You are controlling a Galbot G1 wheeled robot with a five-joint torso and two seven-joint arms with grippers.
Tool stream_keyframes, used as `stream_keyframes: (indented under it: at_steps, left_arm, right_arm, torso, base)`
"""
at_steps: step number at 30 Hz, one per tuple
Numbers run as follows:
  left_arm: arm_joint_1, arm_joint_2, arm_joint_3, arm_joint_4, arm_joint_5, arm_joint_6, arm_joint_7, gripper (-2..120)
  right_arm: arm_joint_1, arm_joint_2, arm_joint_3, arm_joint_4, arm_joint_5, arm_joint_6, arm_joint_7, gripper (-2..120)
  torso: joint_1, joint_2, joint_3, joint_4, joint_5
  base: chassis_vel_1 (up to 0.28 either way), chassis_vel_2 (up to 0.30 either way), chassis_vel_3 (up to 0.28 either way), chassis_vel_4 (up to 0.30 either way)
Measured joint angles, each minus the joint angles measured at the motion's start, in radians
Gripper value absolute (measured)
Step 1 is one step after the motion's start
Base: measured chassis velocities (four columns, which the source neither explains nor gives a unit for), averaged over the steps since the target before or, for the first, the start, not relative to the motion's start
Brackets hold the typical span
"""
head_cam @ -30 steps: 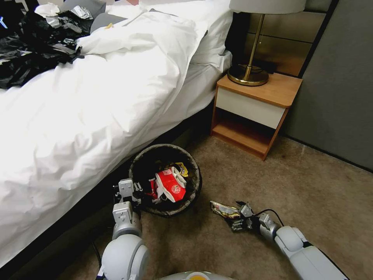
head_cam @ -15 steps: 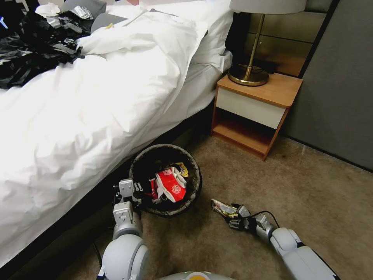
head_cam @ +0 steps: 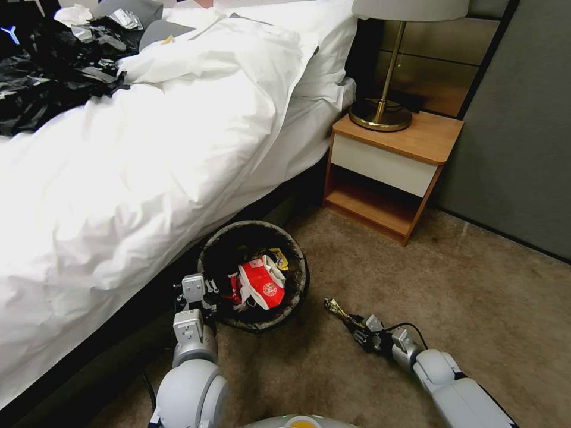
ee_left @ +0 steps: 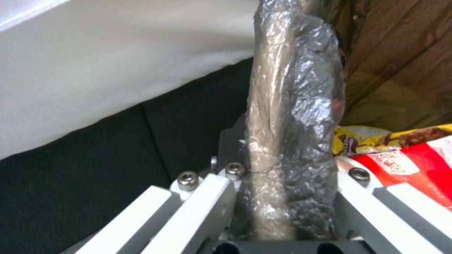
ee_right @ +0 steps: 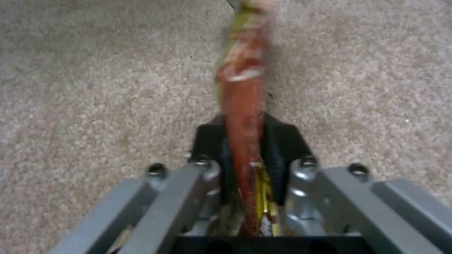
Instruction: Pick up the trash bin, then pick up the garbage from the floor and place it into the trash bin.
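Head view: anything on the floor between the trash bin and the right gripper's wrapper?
Nothing. In the head view bare carpet separates the trash bin from the wrapper clamped in the right gripper. The left gripper holds the bin's rim.

— The bag [ee_left: 292, 106] lining the trash bin [head_cam: 253, 274]?
— Crinkly, glossy plastic film; the wrapper [ee_right: 242, 91] is shiny foil.
— And lower right of the head view?
— Matt, rough beige carpet [head_cam: 476, 285]. Upper right, a smooth wood nightstand [head_cam: 392, 172] and a polished brass lamp base [head_cam: 379, 116].
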Motion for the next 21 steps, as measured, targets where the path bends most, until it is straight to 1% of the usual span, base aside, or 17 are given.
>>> stream_keyframes:
  at_steps: [2,3,8,11,12,15,16,17,19,20,21]
  left_arm:
    - [0.000,0.000,0.001,0.002,0.001,0.000,0.000,0]
    - [-0.001,0.000,0.002,0.002,0.001,0.000,0.000,0]
    - [-0.003,0.000,0.003,0.005,0.001,0.000,0.000,0]
    - [-0.006,0.000,0.005,0.010,0.001,0.001,0.000,0]
    - [-0.006,0.000,0.005,0.010,0.001,0.001,0.000,0]
    - [-0.008,0.002,0.005,0.013,0.001,0.003,0.000,0]
    - [-0.008,0.002,0.005,0.013,0.001,0.003,0.000,0]
    - [-0.008,0.002,0.005,0.014,0.001,0.003,0.000,0]
    - [-0.008,0.004,0.007,0.017,0.000,0.004,0.000,0]
    - [-0.008,0.004,0.007,0.017,0.000,0.004,0.000,0]
    - [-0.008,0.004,0.007,0.018,0.000,0.004,0.000,0]
  right_arm:
    - [-0.002,-0.001,0.005,0.005,0.006,0.005,0.005,3]
    - [-0.003,-0.001,0.010,0.007,0.009,0.012,0.010,0]
    - [-0.012,0.004,0.031,0.035,0.029,0.028,0.031,0]
    - [-0.034,0.011,0.064,0.099,0.081,0.039,0.069,0]
    - [-0.034,0.011,0.064,0.099,0.081,0.039,0.069,0]
    - [-0.068,0.013,0.117,0.226,0.146,0.042,0.122,0]
    - [-0.068,0.013,0.117,0.226,0.146,0.042,0.122,0]
    - [-0.078,0.013,0.131,0.268,0.165,0.042,0.134,0]
    - [-0.108,0.007,0.173,0.406,0.218,0.041,0.171,0]
    - [-0.108,0.007,0.173,0.406,0.218,0.041,0.171,0]
    - [-0.122,0.004,0.189,0.465,0.235,0.041,0.186,0]
  torso:
    - [0.000,0.000,0.000,0.0000,-0.0001]
    - [0.000,0.000,0.000,0.0000,0.0000]
    - [0.000,0.000,0.000,0.0001,0.0000]
    - [0.000,0.000,0.000,0.0002,0.0001]
    - [0.000,0.000,0.000,0.0002,0.0001]
    - [0.000,0.000,0.000,-0.0002,0.0000]
    - [0.000,0.000,0.000,-0.0002,0.0000]
    - [0.000,0.000,0.000,-0.0001,0.0002]
    - [0.000,0.000,0.000,-0.0001,-0.0002]
    - [0.000,0.000,0.000,-0.0001,-0.0002]
    - [0.000,0.000,0.000,0.0000,-0.0002]
  base:
    - [0.000,0.000,0.000,0.000]
    - [0.000,0.000,0.000,0.000]
    - [0.000,0.000,0.000,0.000]
    - [0.000,0.000,0.000,0.000]
    - [0.000,0.000,0.000,0.000]
    - [0.000,0.000,0.000,0.000]
    - [0.000,0.000,0.000,0.000]
    - [0.000,0.000,0.000,0.000]
    - [0.000,0.000,0.000,0.000]
    - [0.000,0.000,0.000,0.000]
    - [0.000,0.000,0.000,0.000]
